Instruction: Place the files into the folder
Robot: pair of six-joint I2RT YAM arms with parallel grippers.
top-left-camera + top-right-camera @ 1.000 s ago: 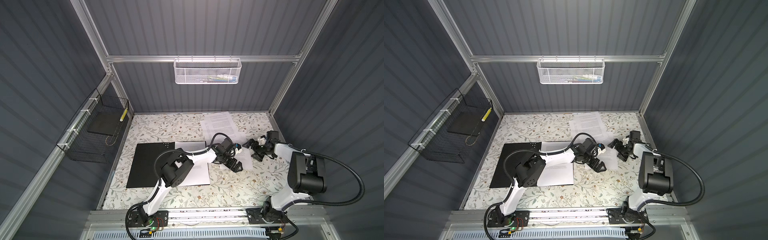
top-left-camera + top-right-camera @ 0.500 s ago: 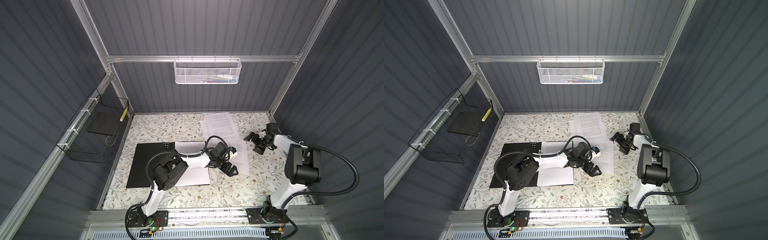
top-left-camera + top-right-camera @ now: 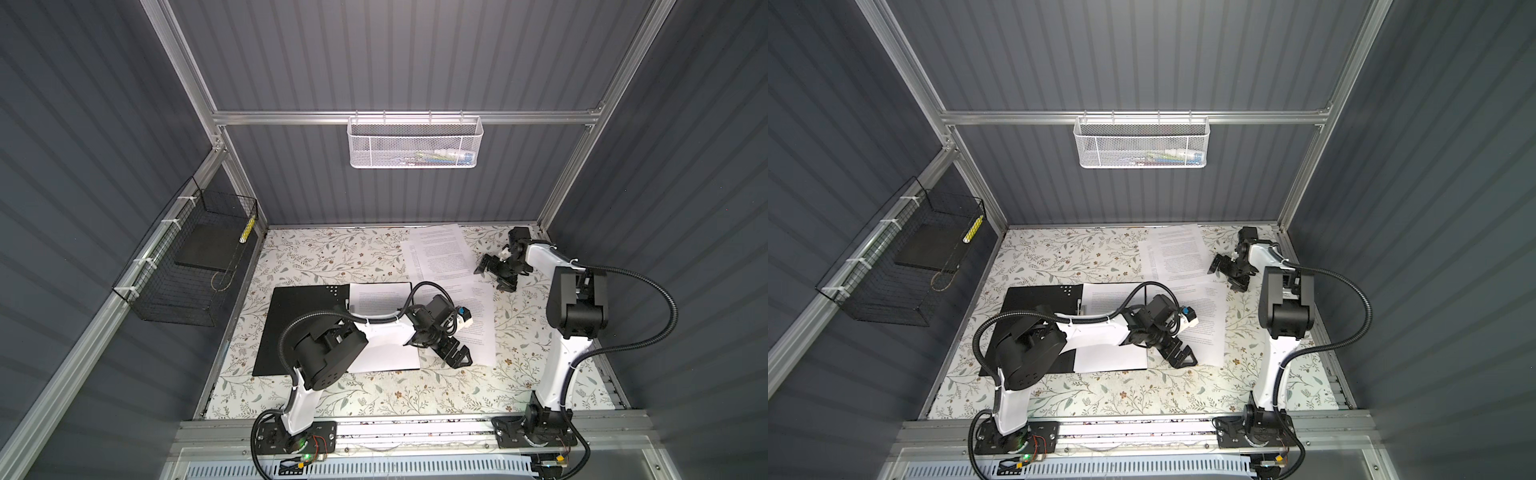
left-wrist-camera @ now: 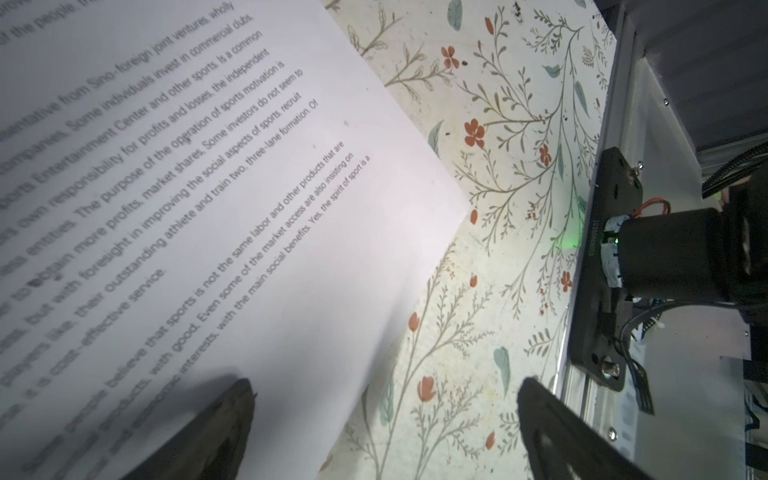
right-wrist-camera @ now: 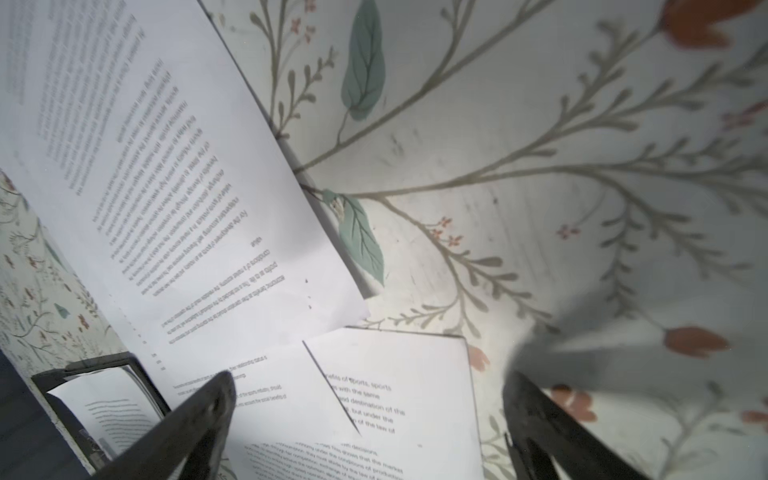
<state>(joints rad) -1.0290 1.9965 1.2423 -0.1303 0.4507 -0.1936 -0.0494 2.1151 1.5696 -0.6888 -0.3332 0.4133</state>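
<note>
Partly done: some white printed paper files (image 3: 376, 297) already inside open thin black folder (image 3: 291, 303) at 9 o'clock. Remains to file loose sheets (image 3: 440, 253) between 1 and 3 o'clock. Left pincer (image 3: 459, 360), right pincer (image 3: 493, 276) spread, empty.

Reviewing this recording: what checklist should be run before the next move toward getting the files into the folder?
1. Folder open and lying flat: ok.
2. Left gripper open, empty, at the near sheet's edge: ok.
3. Right gripper open, empty, beside the far sheets: ok.
4. All files inside the folder: not ok; near sheet and far sheets lie on the table.
5. Loose sheets separated: not ok; they overlap.
6. Filed sheet clipped down: cannot tell.
</note>
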